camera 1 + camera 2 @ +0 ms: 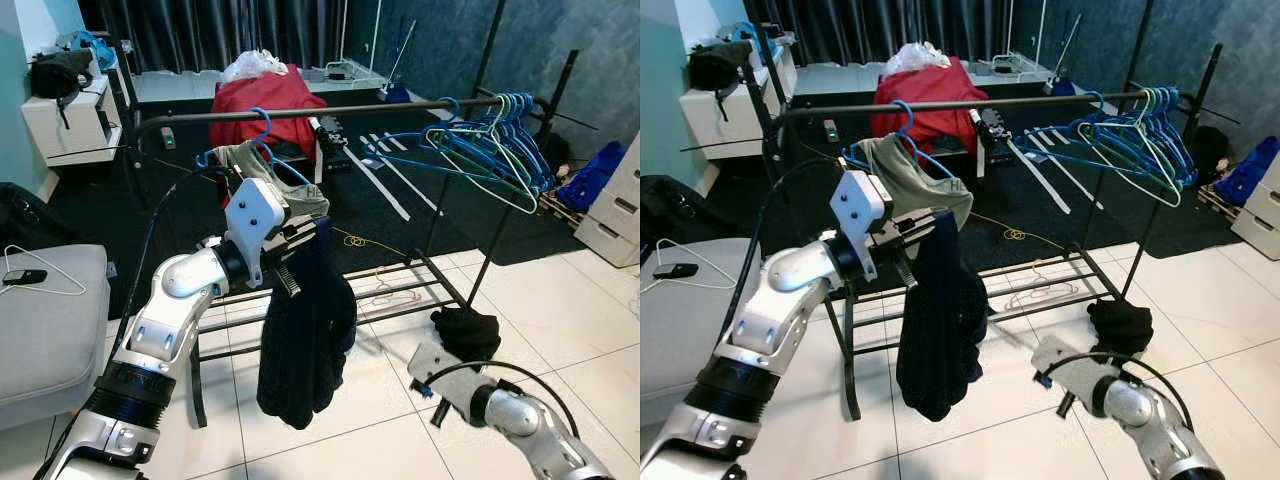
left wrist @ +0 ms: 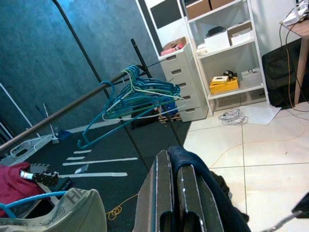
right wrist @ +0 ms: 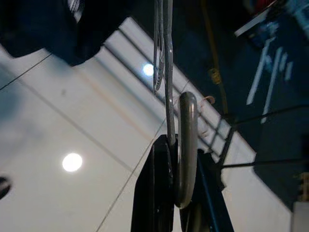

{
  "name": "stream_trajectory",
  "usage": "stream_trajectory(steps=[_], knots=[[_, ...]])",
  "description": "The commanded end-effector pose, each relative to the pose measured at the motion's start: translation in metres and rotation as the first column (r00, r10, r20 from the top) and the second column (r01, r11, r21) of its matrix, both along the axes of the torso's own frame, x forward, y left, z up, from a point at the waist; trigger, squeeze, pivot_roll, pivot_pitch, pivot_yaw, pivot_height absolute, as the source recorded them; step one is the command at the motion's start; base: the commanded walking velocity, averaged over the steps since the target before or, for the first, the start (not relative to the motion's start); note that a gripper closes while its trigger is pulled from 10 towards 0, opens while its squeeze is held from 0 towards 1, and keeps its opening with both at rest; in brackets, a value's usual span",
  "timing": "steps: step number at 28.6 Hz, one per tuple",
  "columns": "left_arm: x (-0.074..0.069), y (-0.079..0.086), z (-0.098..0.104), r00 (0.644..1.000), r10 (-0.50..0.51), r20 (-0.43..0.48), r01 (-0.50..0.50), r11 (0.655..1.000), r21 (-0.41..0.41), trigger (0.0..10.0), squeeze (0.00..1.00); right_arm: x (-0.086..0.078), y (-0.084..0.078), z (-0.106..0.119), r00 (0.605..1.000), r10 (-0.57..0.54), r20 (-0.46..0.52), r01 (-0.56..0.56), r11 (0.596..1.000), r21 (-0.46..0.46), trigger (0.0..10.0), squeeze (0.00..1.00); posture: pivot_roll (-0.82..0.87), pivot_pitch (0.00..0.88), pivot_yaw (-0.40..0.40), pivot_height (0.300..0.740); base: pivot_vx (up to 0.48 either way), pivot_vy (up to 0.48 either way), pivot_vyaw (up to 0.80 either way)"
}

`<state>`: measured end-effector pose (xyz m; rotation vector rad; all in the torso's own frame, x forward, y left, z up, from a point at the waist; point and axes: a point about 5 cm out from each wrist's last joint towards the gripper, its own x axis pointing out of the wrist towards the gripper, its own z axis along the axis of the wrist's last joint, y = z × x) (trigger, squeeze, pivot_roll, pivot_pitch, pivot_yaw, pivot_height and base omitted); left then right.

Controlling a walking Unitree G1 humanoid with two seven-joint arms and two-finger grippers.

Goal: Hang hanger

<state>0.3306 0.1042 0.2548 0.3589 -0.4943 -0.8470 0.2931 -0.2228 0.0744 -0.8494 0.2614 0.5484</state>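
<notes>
Clamping a dark garment point(image 1: 305, 330), the left gripper point(image 1: 300, 238) holds its fingers point(image 2: 166, 193) pressed together on the cloth's upper edge, just below the rail point(image 1: 330, 110) of the clothes rack point(image 1: 440, 270); the garment hangs straight down from the grip toward the white tiled floor point(image 1: 560, 330). Just beside the gripper, a blue hanger point(image 1: 262, 135) is hooked over the rail, carrying a grey-green garment point(image 1: 915, 180) with pale lettering of which only "H" and part of another letter can be read. Further along the rail a cluster of empty blue and green hangers point(image 1: 490, 150) hangs tilted near the rack's far post. A dark bundle point(image 1: 468, 330) lies on the floor near the rack's foot, and a pale hanger point(image 1: 1035, 290) lies under the lower bars. Behind the rack a red cloth point(image 1: 265, 100) is draped over something, topped by a white bag point(image 1: 255, 65). The right gripper point(image 3: 171, 159) sits low over the tiles, its fingers closed on a thin wire with a hook-like bend; that wire is the hook of a hanger. At the robot's left a grey seat point(image 1: 40, 320) holds a white hanger and a dark phone point(image 1: 22, 277). White drawers point(image 1: 615, 215) stand at the far right, and the left wrist view shows shelves point(image 2: 227, 48) with boxes and a yellow device.
</notes>
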Motion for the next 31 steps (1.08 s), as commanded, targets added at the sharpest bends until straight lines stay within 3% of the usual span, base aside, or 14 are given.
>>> stream_trajectory(steps=[1,3,4,7,8,9,11,12,15,22,25,26,28,31], knots=[[0.0,-0.001,0.001,1.0,-0.003,0.009,0.003,1.0,0.009,0.0,0.0,-0.001,0.003,0.002,0.999,0.014,0.029,-0.015,1.0,0.007,10.0,0.0,-0.1,0.052,-0.027,0.74,0.0,0.0,0.0],[-0.001,-0.002,-0.001,1.0,-0.005,0.008,0.005,1.0,0.015,0.0,0.0,-0.001,0.005,0.004,0.998,0.02,0.057,-0.021,1.0,0.015,10.0,0.0,-0.1,0.052,-0.027,0.74,0.0,0.0,0.0],[-0.001,-0.002,-0.002,1.0,-0.007,0.005,0.007,1.0,0.024,0.0,0.0,-0.001,0.011,0.005,0.997,0.026,0.068,-0.033,0.995,0.096,10.0,0.0,-0.1,0.049,-0.027,0.74,0.0,0.0,0.0],[-0.001,-0.002,-0.002,1.0,-0.007,0.005,0.007,1.0,0.024,0.0,0.0,-0.001,0.011,0.005,0.997,0.026,0.068,-0.033,0.995,0.096,10.0,0.0,-0.1,0.049,-0.027,0.74,0.0,0.0,0.0],[-0.002,-0.002,-0.004,1.0,-0.01,0.003,0.01,0.999,0.037,0.0,0.0,-0.003,0.018,0.006,0.995,0.063,0.073,-0.075,0.983,0.166,10.0,0.0,-0.1,0.049,-0.027,0.74,0.0,0.0,0.0],[-0.002,-0.002,-0.004,1.0,-0.01,0.003,0.01,0.999,0.037,0.0,0.0,-0.003,0.018,0.006,0.995,0.063,0.073,-0.075,0.983,0.166,10.0,0.0,-0.1,0.049,-0.027,0.74,0.0,0.0,0.0],[-0.003,-0.005,-0.007,1.0,-0.016,0.012,0.015,0.997,0.081,0.0,0.0,-0.009,0.039,0.012,0.97,0.22,0.106,-0.242,0.921,0.306,10.0,0.0,-0.1,0.053,-0.025,0.74,0.0,0.0,0.0],[-0.003,-0.005,-0.007,1.0,-0.016,0.012,0.015,0.997,0.081,0.0,0.0,-0.009,0.039,0.012,0.97,0.22,0.106,-0.242,0.921,0.306,10.0,0.0,-0.1,0.053,-0.025,0.74,0.0,0.0,0.0],[-0.003,-0.007,-0.011,1.0,-0.024,0.018,0.021,0.993,0.117,0.0,0.0,-0.016,0.053,0.017,0.93,0.347,0.124,-0.368,0.861,0.351,10.0,0.0,-0.1,0.055,-0.026,0.74,0.0,0.0,0.0],[-0.001,-0.004,-0.021,1.0,0.01,0.018,-0.013,0.981,0.196,0.0,0.0,-0.028,0.066,0.015,0.88,0.474,0.044,-0.444,0.784,0.433,10.0,0.0,-0.1,0.055,-0.029,0.74,0.0,0.0,0.0],[-0.001,-0.004,-0.021,1.0,0.01,0.018,-0.013,0.981,0.196,0.0,0.0,-0.028,0.066,0.015,0.88,0.474,0.044,-0.444,0.784,0.433,10.0,0.0,-0.1,0.055,-0.029,0.74,0.0,0.0,0.0],[0.001,0.004,-0.021,0.999,0.043,0.024,-0.047,0.977,0.208,0.0,0.0,-0.032,0.062,0.005,0.888,0.458,-0.035,-0.398,0.804,0.441,10.0,0.0,-0.1,0.056,-0.029,0.74,0.0,0.0,0.0],[0.006,0.02,-0.014,0.994,0.1,0.051,-0.109,0.974,0.198,0.0,0.0,-0.039,0.034,-0.025,0.906,0.349,-0.241,-0.257,0.903,0.344,10.0,0.0,-0.1,0.058,-0.028,0.74,0.0,0.0,0.0],[0.007,0.024,-0.011,0.992,0.112,0.061,-0.122,0.974,0.192,0.0,0.0,-0.042,0.024,-0.033,0.906,0.312,-0.286,-0.224,0.927,0.301,10.0,0.0,-0.1,0.058,-0.028,0.74,0.0,0.0,0.0]])
